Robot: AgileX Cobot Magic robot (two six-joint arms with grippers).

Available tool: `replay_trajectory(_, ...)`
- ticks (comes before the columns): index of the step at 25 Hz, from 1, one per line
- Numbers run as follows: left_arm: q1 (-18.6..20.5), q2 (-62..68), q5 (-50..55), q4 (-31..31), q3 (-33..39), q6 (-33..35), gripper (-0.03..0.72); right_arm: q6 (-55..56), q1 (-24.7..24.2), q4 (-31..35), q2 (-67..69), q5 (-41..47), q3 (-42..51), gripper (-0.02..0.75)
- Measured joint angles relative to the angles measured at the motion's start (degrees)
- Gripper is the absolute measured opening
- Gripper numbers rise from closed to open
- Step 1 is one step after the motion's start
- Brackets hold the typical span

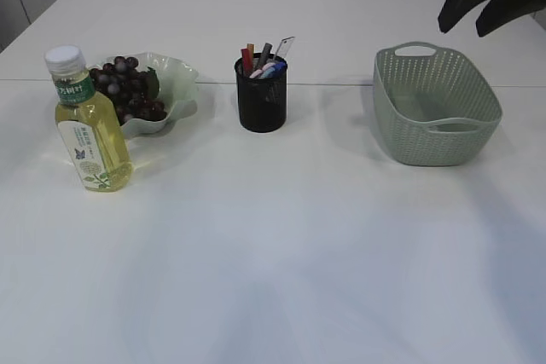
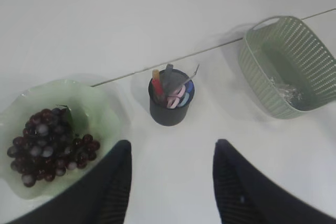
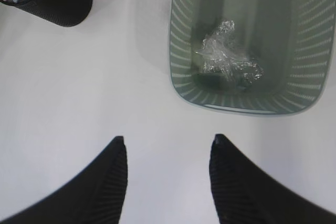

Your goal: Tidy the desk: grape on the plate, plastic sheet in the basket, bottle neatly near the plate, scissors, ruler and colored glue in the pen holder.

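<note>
Both arms' jaws hang open and empty above the white table (image 1: 281, 236). Dark grapes (image 2: 44, 142) fill the pale green scalloped plate (image 2: 107, 116), crumpled clear plastic sheet (image 3: 227, 51) lies in the green woven basket (image 3: 181, 51), and the yellow-drink bottle (image 1: 90, 130) stands beside the plate; the black mesh pen holder (image 2: 168, 114) apparently holds scissors, ruler and glue. Broad bare table lies in front.

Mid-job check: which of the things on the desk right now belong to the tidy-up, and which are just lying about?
Belong to the job:
- grapes on the plate
- bottle beside the plate
- pen holder with the stationery standing in it
- basket holding the crumpled plastic sheet

Just lying about:
- nothing that the views show; every item on the white desk is a task item
</note>
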Motion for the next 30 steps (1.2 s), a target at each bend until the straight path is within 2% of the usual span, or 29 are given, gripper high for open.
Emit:
replay_trajectory(2,0.00,-3.18,0.00,0.00,4.26,0.00,0.370,-0.10,0.00,0.25,0.00,0.00,0.00,0.405)
replay_trajectory(8,-0.11,-15.73,0.00,0.13,22.94,0.18,0.370,-1.03,0.00,0.50,-1.25,0.00,0.00,0.405)
replay_trajectory(13,-1.89,-28.92,0.00,0.26,37.63,0.27,0.369,-3.18,0.00,0.60,-6.08,0.00,2.43,0.405)
replay_trajectory(21,-6.94,-49.51,-6.10,-0.64,57.30,-1.51,0.369,-6.03,3.87,0.71,-25.02,-0.54,20.26,0.405)
replay_trajectory(30,-8.58,-68.69,-8.18,-2.51,70.82,-1.73,0.369,-6.90,4.97,-1.22,-55.34,-6.11,43.00,0.405)
